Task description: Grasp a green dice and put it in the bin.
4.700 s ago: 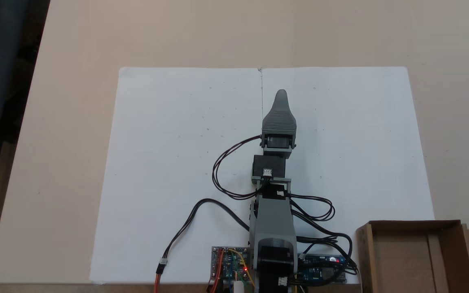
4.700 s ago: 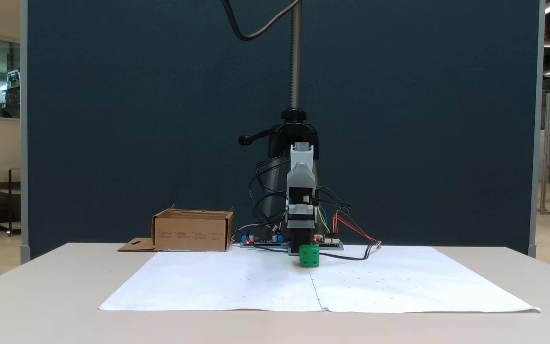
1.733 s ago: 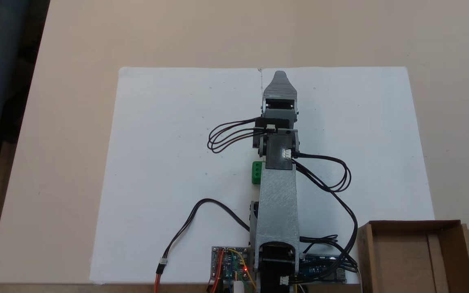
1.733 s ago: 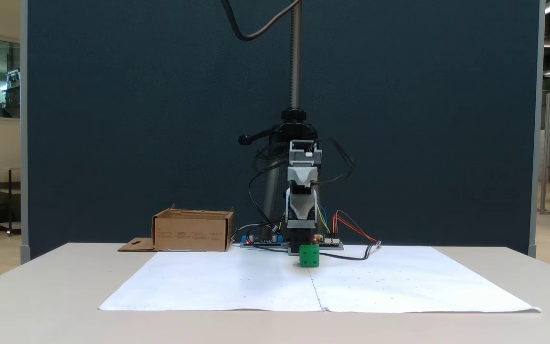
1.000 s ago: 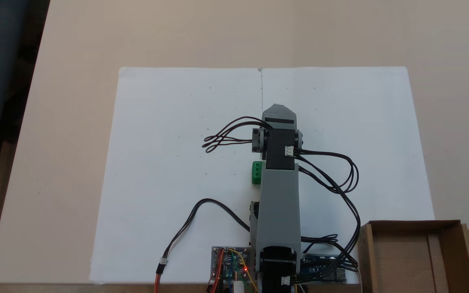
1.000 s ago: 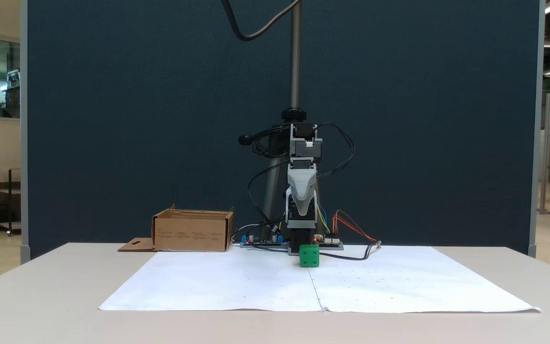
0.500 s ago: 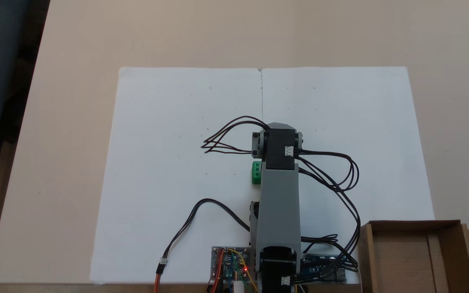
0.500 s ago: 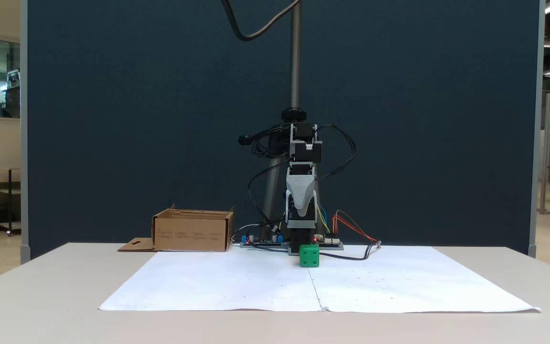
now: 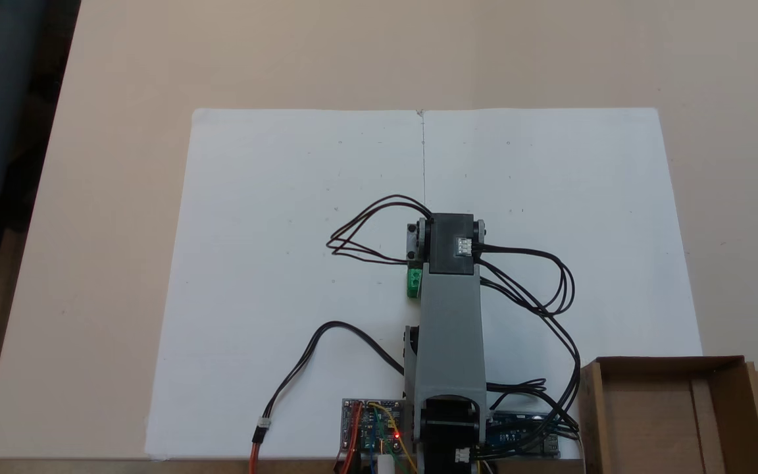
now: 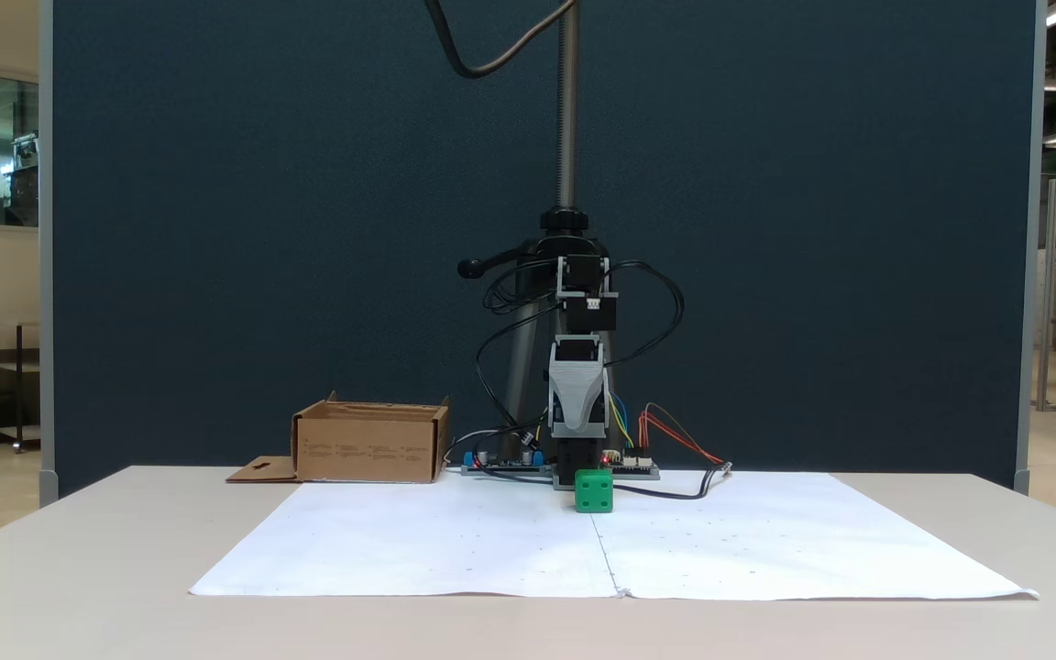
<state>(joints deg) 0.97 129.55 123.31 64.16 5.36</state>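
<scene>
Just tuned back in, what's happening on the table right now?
The arm is folded over the green dice, with its gripper pointing down just above it, not touching; whether the jaws are open can't be told. The dice sits on the white paper, ungrasped. The bin stands off to the side near the arm's base, and no dice is visible in it.

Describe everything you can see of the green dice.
The green dice is a small bright green cube with rounded edges and dark indented pips, plastic by its look. It sits flat on the white paper near the middle seam, in front of the arm's base. From above the arm covers most of it, leaving a green strip at the arm's left edge. The claw hangs above it, not touching; only the paper touches it.
</scene>
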